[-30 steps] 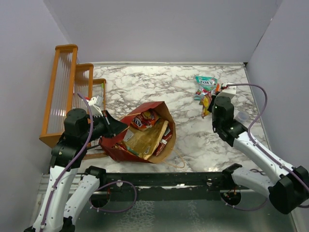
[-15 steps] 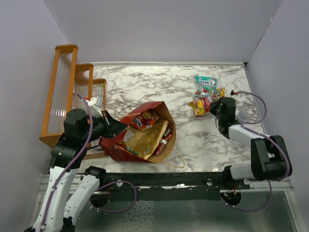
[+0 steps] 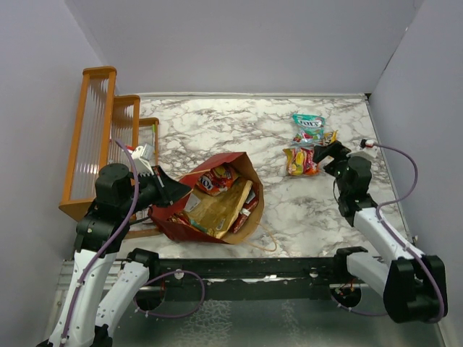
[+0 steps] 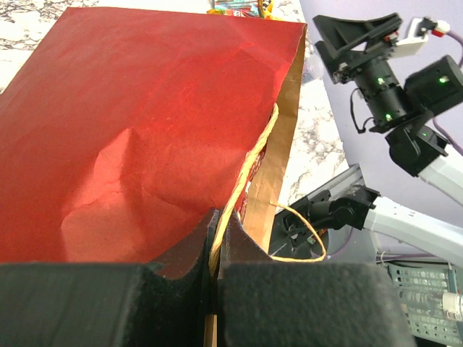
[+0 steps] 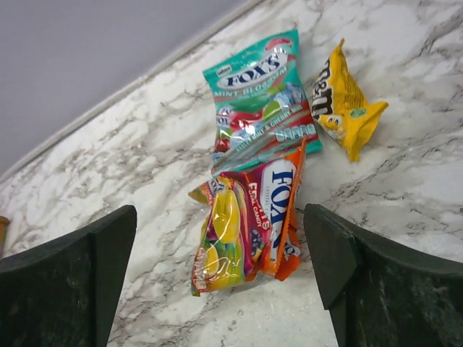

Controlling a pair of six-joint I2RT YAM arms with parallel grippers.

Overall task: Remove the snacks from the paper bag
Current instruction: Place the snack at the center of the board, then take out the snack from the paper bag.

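Observation:
The dark red paper bag [image 3: 217, 217] lies on its side at the table's front left, its mouth facing up and right. Snacks still show inside it: an orange-brown chip bag [image 3: 221, 206] and a red packet [image 3: 213, 181]. My left gripper [image 4: 215, 220] is shut on the bag's tan handle [image 4: 249, 163] at the rim. Right of it, an orange-yellow candy pack [image 5: 249, 220] lies flat on the marble, with a teal-white pouch [image 5: 260, 79] and a yellow packet [image 5: 343, 101] beyond. My right gripper [image 5: 219, 217] hangs open over the candy pack, touching nothing.
An orange wooden rack [image 3: 108, 137] stands against the left wall, just behind my left arm. The bag's second handle [image 3: 268, 238] trails on the marble near the front edge. Grey walls close the table at the back and right.
My right gripper has opened and let the candy pack drop onto the marble beside the other packets, then drawn back to the right. The left gripper and the bag have not moved.

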